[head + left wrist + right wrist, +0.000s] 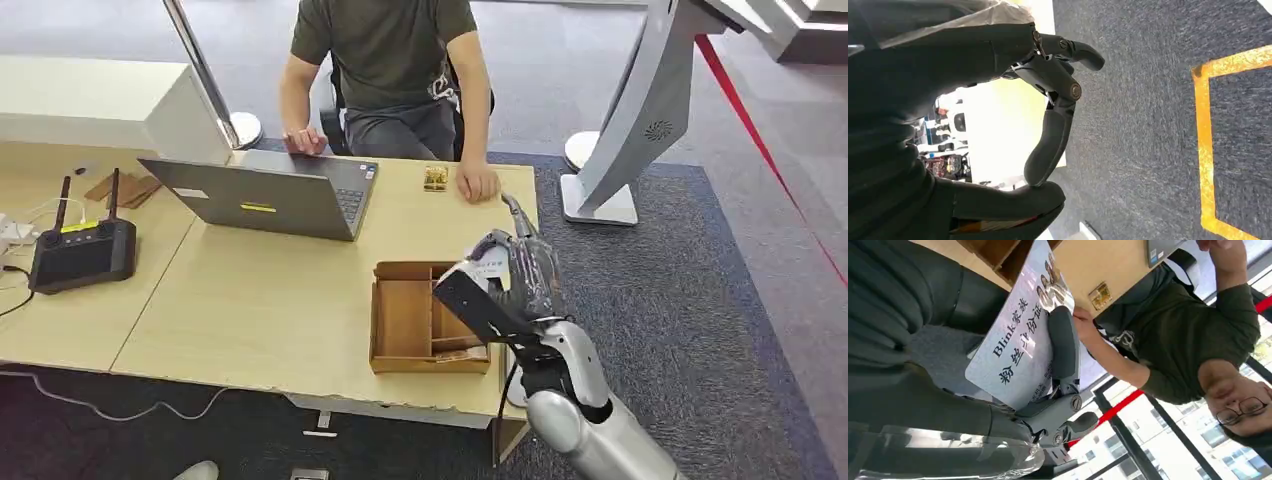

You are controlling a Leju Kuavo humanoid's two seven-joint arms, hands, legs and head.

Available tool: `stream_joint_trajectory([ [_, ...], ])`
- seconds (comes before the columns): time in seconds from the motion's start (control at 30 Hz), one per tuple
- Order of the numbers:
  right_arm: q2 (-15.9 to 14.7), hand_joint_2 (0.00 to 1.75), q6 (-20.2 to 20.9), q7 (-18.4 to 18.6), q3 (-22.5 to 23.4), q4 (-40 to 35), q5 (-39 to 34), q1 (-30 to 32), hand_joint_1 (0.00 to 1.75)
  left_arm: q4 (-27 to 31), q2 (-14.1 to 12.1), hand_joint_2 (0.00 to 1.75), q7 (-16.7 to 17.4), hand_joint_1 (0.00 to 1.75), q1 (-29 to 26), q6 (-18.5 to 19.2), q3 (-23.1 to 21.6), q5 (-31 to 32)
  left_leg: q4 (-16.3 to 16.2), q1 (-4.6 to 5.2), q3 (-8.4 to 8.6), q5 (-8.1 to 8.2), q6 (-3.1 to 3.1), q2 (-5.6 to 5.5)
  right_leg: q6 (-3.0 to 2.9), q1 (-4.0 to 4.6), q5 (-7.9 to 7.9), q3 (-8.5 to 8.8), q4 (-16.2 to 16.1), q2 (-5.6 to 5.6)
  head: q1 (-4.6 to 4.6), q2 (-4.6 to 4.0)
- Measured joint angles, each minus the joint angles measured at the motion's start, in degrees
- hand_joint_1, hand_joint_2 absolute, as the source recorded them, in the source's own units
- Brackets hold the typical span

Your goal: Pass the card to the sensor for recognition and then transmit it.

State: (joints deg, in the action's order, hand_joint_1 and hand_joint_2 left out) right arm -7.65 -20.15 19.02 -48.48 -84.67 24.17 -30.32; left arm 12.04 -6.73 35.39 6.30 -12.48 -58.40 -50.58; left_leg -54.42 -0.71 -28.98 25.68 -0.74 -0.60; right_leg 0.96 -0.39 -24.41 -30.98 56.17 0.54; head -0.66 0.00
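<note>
The card (1020,337) is already out of the wooden box (405,318) and held by the right hand (515,272) just above the box's right side, so scanning and handover look still to come. Its fingers (1064,342) clamp the card; the left hand (998,120) is curled, holding nothing

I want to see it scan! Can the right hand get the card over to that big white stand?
Probably yes. The right hand grips the card above the table's edge, and only bare carpet lies between it and the stand.
</note>
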Motion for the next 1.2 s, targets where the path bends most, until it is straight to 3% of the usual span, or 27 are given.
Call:
stream_joint_trajectory([
  [0.17, 1.37, 1.75, 0.81, 0.37, -1.55, 0.13, -0.44, -1.84, 1.75, 0.00, 0.04, 1.75, 0.39, 0.00, 0.13, 0.26, -0.41, 0.85, 0.00, 0.00, -0.06, 0.00, 0.00, 0.00, 0.00, -0.01, 0.00, -0.05, -0.01, 0.01, 0.02, 0.00],
  [0.4, 4.61, 1.75, 3.78, 5.05, -4.35, 4.12, -0.87, -7.13, 1.75, 0.07, 0.39, 1.75, 3.72, 0.00, 2.38, 1.62, -2.47, 4.61, 0.00, 0.00, -0.12, -0.04, -0.05, -0.02, -0.07, 0.00, 0.05, -0.12, 0.01, -0.01, 0.00, 0.00],
  [0.53, 6.25, 1.75, 4.79, 7.26, -5.73, 7.56, -0.87, -9.29, 1.75, 0.07, 0.81, 1.75, 3.93, 0.00, 4.03, 2.58, -3.78, 5.05, 0.00, -0.01, -0.15, -0.05, -0.06, -0.07, -0.08, 0.00, 0.06, -0.13, 0.03, -0.03, 0.02, 0.00],
  [0.83, 8.81, 1.75, 4.70, 8.59, -8.00, 15.17, 0.22, -12.40, 1.75, -0.07, 1.64, 1.75, 3.95, 0.00, 5.99, 3.45, -7.19, 3.54, 0.00, 0.00, -0.21, -0.05, -0.06, -0.08, -0.10, 0.00, 0.07, -0.23, 0.03, -0.02, 0.00, 0.00],
  [1.2, 9.92, 1.75, 4.70, 9.09, -9.77, 18.77, 1.36, -13.11, 1.75, -0.74, 2.03, 1.75, 3.96, 0.00, 6.47, 3.96, -10.34, 1.40, 0.00, -0.01, -0.21, -0.05, -0.06, -0.08, -0.11, 0.01, 0.07, -0.25, 0.04, -0.02, 0.00, 0.00],
])
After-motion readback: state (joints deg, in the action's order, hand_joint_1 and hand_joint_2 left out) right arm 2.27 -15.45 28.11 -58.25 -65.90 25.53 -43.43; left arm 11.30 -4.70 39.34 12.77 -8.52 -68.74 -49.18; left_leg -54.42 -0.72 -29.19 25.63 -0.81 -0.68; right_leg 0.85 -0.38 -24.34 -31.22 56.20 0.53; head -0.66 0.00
